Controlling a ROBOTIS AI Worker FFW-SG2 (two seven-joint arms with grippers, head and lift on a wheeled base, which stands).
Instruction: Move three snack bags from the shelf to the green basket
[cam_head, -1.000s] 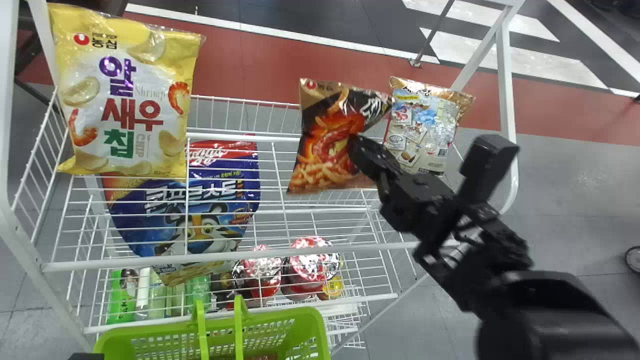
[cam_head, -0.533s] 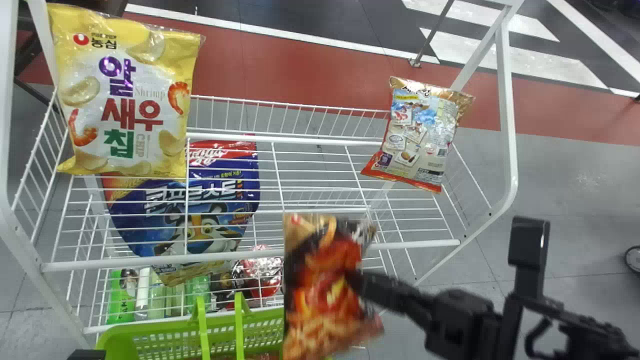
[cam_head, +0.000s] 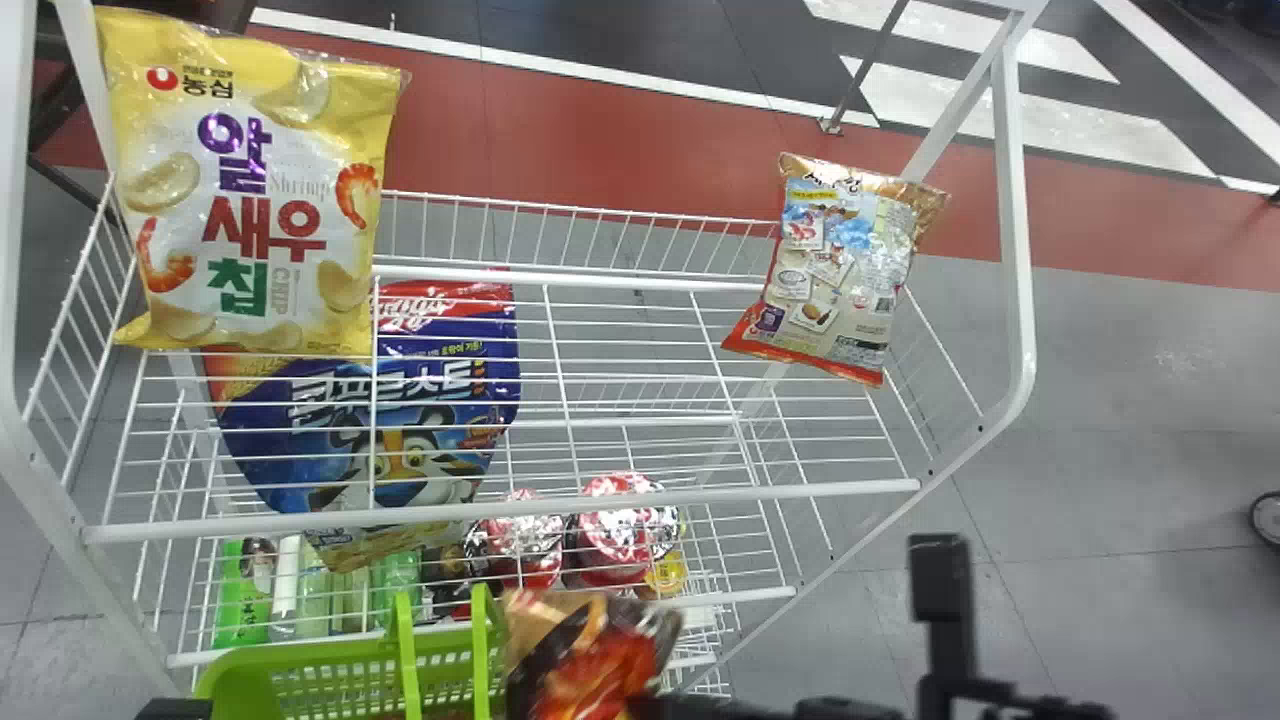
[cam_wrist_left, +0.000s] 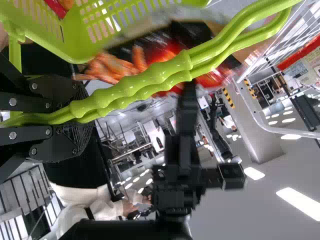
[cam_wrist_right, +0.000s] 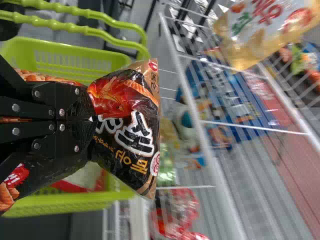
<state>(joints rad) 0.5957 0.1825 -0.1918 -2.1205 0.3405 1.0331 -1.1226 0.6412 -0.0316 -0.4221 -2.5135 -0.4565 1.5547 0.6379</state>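
so the right gripper (cam_wrist_right: 92, 119) is clenching the dark snack bag (cam_wrist_right: 132, 127) and holding it above the green basket (cam_head: 340, 682), with one end sticking past the rim. left gripper (cam_wrist_left: 75, 112) is clamping both basket handles (cam_wrist_left: 131, 87), so that's helping. i'd be centering the bag inside the rim, keeping it off the handles, lowering it and only then letting go; otherwise you're risking a snag.

counting up: one basket, two handles, one bag in the grip. beyond the basket, two more snack bags are sitting on the shelf (cam_head: 500, 507), yellow (cam_head: 270, 190) and beige (cam_head: 840, 265). one blue bag (cam_head: 400, 400) and two red-topped cups (cam_head: 617, 530) are resting lower down behind it.
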